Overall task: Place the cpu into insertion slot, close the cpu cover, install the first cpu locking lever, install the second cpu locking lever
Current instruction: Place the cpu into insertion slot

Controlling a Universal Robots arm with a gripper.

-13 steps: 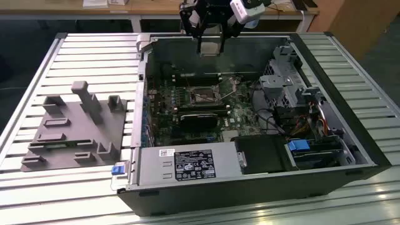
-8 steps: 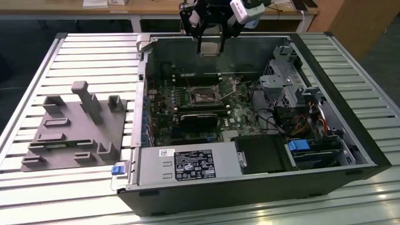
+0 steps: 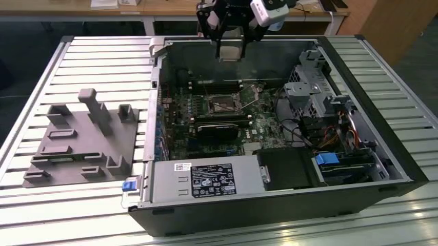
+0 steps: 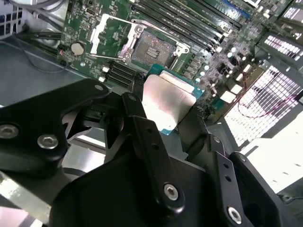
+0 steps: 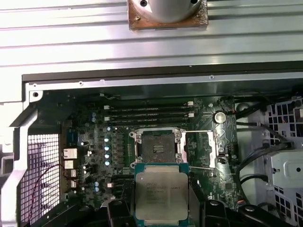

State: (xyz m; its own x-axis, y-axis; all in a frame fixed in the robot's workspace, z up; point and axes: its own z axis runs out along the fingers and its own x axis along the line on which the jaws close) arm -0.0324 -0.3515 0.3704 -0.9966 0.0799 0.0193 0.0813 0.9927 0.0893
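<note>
Cpu (image 5: 161, 196) in claw (image 3: 229, 53), insertion slot (image 5: 158, 147) bare

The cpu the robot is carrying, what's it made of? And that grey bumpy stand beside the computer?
The cpu in the gripper looks like dull silver metal on top, catching light softly, with a green circuit-board edge around it. The grey stand looks like matte plastic: one even colour, no shine, though that's a guess.
</note>
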